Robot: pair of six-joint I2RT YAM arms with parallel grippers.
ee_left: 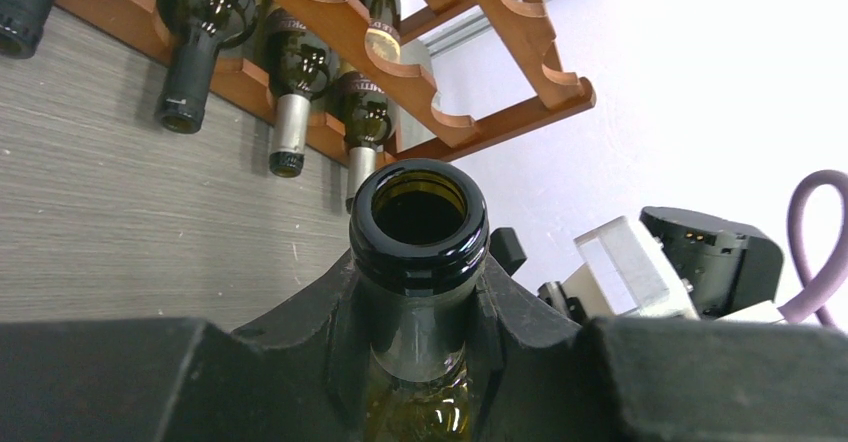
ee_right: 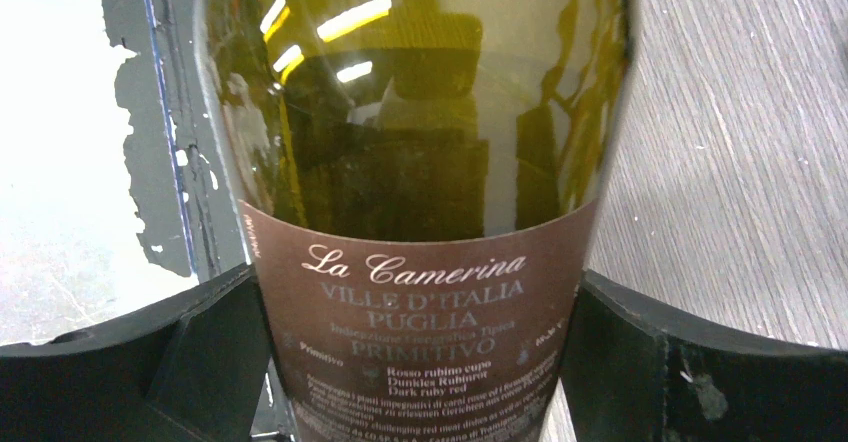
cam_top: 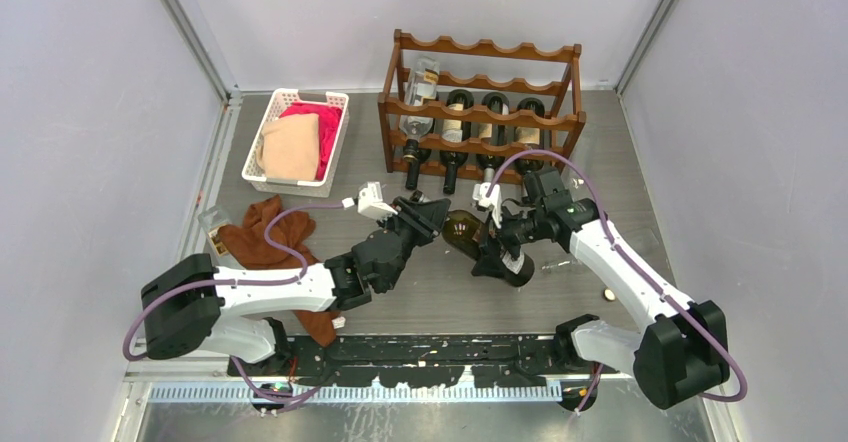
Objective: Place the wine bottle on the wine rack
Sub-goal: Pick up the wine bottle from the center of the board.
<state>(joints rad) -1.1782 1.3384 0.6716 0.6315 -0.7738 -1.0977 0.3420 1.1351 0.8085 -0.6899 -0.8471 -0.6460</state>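
Wine bottle [cam_top: 462,232]: carried by the left arm, tilted with its neck well above its base and apparently off the surface [cam_top: 620,172], just in front of the wine rack [cam_top: 485,50].
Left jaws: narrow, clamped on the neck just below the open mouth [ee_left: 420,212].
Right jaws: wide, open around the labelled body [ee_right: 415,302], so they do not yet hold the bottle's heavy end.
Rack contents: dark bottles [cam_top: 458,127] and a tilted clear bottle [cam_top: 420,97] already lie in it. The top scalloped rails look free.
Risk, slip: smooth glass and a paper label give little purchase. With the right jaws this wide, a quick swing could let the body slide or roll out.
Risk, twist: if the two arms move out of step, the neck grip would take the strain and could lose the bottle.
Risk, collision: the stored bottles' necks stick out towards the front. A low approach could knock them or nudge the rack backwards.
Risk, bad seating: if the bottle is released before both ends rest in matching scallops, it could roll off onto the surface.
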